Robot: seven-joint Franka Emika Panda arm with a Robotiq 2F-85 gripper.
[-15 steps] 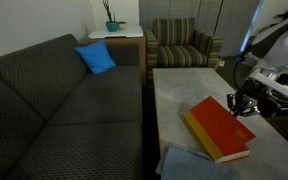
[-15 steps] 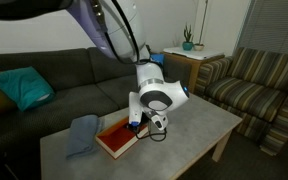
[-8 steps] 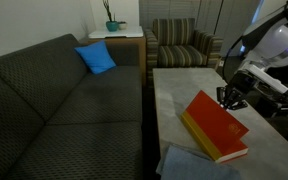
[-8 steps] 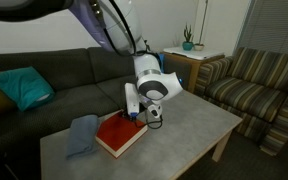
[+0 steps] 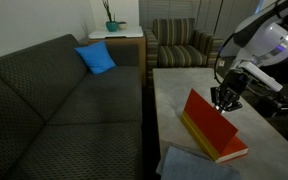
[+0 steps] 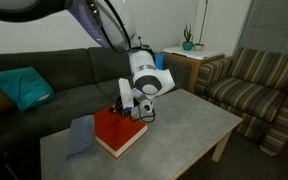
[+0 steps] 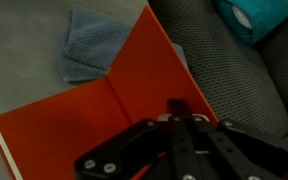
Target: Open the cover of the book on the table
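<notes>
Currently the gripper (image 5: 224, 97) pushes against the inner side of the red cover (image 5: 206, 117), which stands steeply off the book (image 5: 224, 150). The book lies toward the table (image 5: 179, 85) corner, just beside a limp grey cloth (image 6: 82, 135). Best to swing in an arc about the spine, since the stiff, smooth board could slip.

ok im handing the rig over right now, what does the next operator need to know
Claw: shut, against the inner side of the red front cover.
Things: the red hardcover book lies on the grey table, with a crumpled blue-grey cloth beside it.
Done: the cover stands at a steep tilt, partly open.
Left: swing it over until it lies flat, then move away.
</notes>
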